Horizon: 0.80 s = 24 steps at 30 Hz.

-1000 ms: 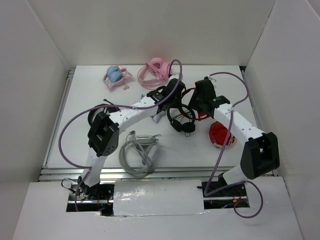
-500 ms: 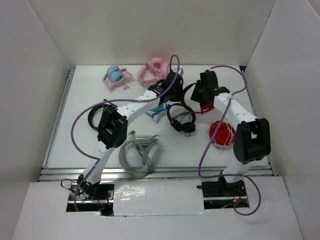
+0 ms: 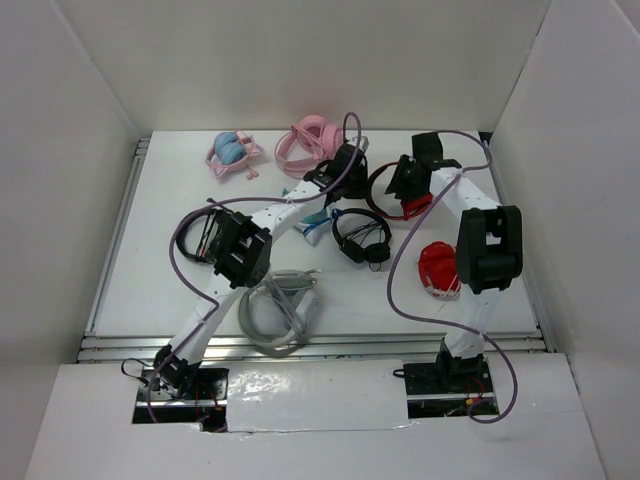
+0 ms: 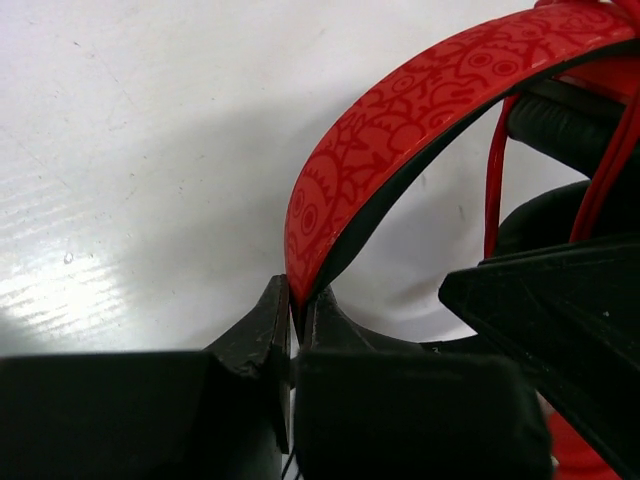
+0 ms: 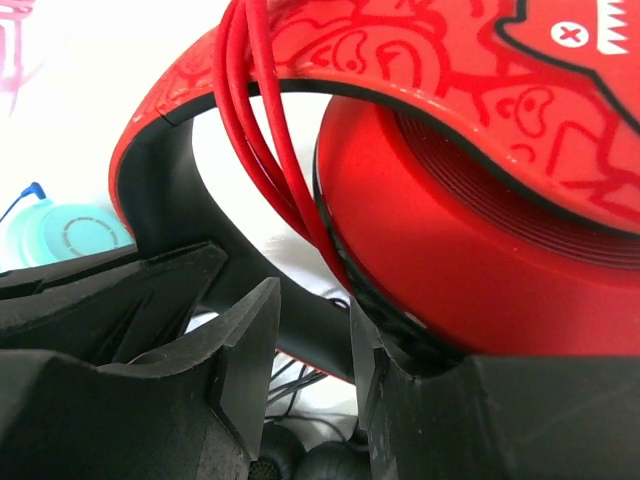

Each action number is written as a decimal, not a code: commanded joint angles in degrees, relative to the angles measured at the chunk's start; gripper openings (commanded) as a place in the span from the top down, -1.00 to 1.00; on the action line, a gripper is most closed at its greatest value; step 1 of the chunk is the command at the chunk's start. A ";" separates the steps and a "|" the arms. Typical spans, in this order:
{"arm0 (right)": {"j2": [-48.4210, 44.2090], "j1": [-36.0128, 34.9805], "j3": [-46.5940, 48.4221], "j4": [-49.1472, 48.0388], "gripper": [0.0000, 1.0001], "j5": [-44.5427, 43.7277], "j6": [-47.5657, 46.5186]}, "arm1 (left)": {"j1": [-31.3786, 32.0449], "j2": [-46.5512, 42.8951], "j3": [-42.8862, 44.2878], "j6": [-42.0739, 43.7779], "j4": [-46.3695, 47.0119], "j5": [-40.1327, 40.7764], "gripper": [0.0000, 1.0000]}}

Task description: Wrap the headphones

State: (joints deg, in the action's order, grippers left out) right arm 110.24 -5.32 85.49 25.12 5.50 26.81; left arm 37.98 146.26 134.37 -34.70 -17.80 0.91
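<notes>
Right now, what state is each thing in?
headphones, gripped at headband by left hand
cable, several strands looped over headband
left hand, shut on headband
right hand, slightly open around headband near the cup
black headphones, lying unheld

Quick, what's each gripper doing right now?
Left gripper: closed on the headphones.
Right gripper: jaws slightly apart around the headphones; whether it grips cannot be told.
</notes>
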 commanded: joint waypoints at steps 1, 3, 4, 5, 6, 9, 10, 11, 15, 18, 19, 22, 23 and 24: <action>3.58 2.60 3.27 -0.96 0.16 -1.28 -0.27 | 0.95 0.24 5.03 1.48 10.32 -7.85 1.00; 5.07 3.21 3.98 -0.95 0.16 -1.19 0.17 | 1.66 1.83 7.47 2.61 10.33 -5.22 1.00; 5.43 3.39 4.07 -1.30 0.16 -1.10 0.17 | 2.18 2.80 7.75 2.88 11.20 -4.43 1.00; 5.86 3.56 4.33 -1.31 0.16 -1.10 0.52 | 2.36 3.15 7.49 2.97 12.17 -3.99 1.00; 7.00 4.09 5.20 -0.78 0.16 -0.49 0.61 | 2.54 3.77 7.49 3.14 12.79 -2.07 0.98; 9.03 4.70 6.96 0.01 0.17 -0.40 0.88 | 2.28 4.65 7.84 2.27 14.02 -1.17 0.84; 9.29 4.88 7.32 0.19 0.17 -0.05 1.14 | 2.19 4.74 7.67 2.09 14.55 -1.17 0.69; 9.73 4.88 7.67 0.10 0.17 0.30 1.32 | 2.19 4.83 7.40 1.66 14.81 -1.26 0.38; 11.92 4.88 9.60 0.62 0.16 1.27 2.02 | 2.28 4.66 7.05 2.44 14.55 -1.17 -0.07; 12.98 6.55 11.53 1.68 0.08 1.62 1.93 | 2.19 3.60 5.47 2.62 14.99 -1.17 -0.32; 13.42 6.64 11.80 1.86 0.07 1.36 1.76 | 2.19 3.51 5.47 2.79 14.82 -1.26 -0.56; 13.95 6.82 13.21 2.56 0.03 1.01 1.49 | 2.19 1.84 4.24 3.15 15.25 -1.61 -0.88; 14.13 6.90 13.90 2.65 0.03 1.27 1.32 | 2.19 1.23 3.45 3.58 15.51 -1.87 -0.98; 14.13 6.90 14.08 2.74 0.03 2.05 1.06 | 2.19 0.88 3.10 3.58 15.78 -1.87 -0.99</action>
State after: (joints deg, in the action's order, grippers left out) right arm 123.66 1.54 96.07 27.11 7.11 28.60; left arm 40.01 152.11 138.23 -32.60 -5.74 0.40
